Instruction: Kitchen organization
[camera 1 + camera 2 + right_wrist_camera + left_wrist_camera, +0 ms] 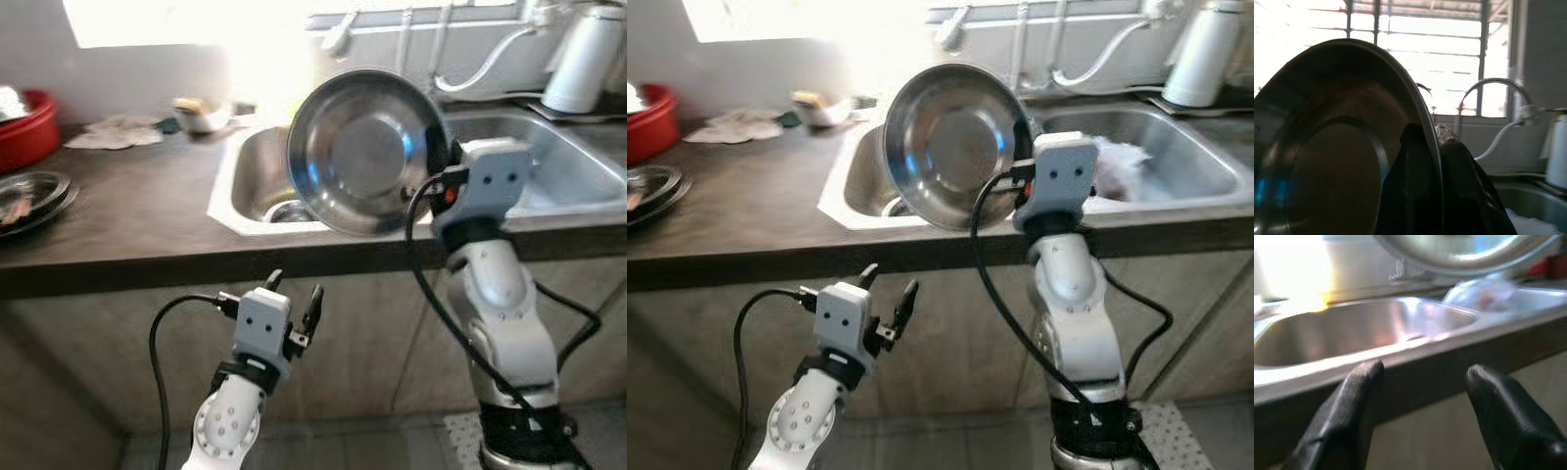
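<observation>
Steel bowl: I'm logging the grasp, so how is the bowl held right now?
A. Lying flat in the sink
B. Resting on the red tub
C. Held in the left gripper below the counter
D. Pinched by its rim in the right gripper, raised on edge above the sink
D: the right gripper has one finger on each side of the steel bowl's rim, the bowl up on edge over the sink.

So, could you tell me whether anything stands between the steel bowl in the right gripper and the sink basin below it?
Nothing visible does. The right gripper pinches the steel bowl by its rim, tilted on edge above the left sink basin; the space between them looks open. The left gripper hangs open below the counter edge, out of the way.
</observation>
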Controlling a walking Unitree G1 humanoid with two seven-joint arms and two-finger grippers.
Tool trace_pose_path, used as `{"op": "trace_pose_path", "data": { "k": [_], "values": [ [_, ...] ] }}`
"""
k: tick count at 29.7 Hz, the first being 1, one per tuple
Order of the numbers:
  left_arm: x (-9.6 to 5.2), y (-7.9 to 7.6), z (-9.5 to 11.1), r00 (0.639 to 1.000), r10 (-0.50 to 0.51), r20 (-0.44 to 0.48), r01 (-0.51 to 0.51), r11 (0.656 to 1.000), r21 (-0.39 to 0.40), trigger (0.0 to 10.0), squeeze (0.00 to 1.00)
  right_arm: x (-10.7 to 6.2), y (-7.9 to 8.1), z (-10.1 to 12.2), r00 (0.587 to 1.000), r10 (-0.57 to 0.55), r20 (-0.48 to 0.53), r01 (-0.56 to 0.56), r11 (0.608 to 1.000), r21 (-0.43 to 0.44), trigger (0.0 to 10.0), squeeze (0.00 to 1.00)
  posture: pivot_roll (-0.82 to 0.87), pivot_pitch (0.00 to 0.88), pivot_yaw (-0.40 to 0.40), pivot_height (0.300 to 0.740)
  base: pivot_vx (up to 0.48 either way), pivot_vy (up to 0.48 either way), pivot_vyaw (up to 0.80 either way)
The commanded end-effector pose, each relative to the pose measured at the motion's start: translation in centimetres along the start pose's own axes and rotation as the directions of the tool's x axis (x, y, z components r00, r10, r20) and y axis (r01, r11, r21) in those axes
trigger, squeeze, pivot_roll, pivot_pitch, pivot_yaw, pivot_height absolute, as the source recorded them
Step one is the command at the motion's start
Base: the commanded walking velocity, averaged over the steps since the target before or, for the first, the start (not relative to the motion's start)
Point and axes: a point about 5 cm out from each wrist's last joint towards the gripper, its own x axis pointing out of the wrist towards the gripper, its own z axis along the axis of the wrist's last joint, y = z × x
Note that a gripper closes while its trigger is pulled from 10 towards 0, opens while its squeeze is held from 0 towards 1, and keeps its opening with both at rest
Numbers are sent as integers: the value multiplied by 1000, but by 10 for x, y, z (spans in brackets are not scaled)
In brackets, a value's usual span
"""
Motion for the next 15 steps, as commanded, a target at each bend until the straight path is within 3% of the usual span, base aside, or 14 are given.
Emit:
{"op": "trace_pose_path", "data": {
  "k": [1,6,9,11,15],
  "values": [
    [-1,8,1,1000,23,3,-23,1000,15,10000,0,8,12,11,998,57,41,-58,998,25,0,0,21,49,-14,740,480,0,0],
    [-1,8,1,1000,28,3,-28,1000,14,10000,0,16,14,5,994,105,-5,-105,993,-57,0,0,24,49,-16,740,480,0,0],
    [-1,9,1,999,35,-1,-35,999,16,10000,0,21,15,-1,991,125,-45,-129,988,-85,0,0,24,49,-20,740,480,0,800],
    [-1,9,0,999,37,-3,-37,999,16,10000,0,24,16,-5,987,141,-82,-147,987,-72,0,0,25,51,-21,740,480,0,800],
    [-2,11,-2,998,62,-18,-62,998,10,10000,0,31,15,-12,978,153,-144,-161,986,-42,0,0,26,52,-22,740,199,0,0]
  ]
}}
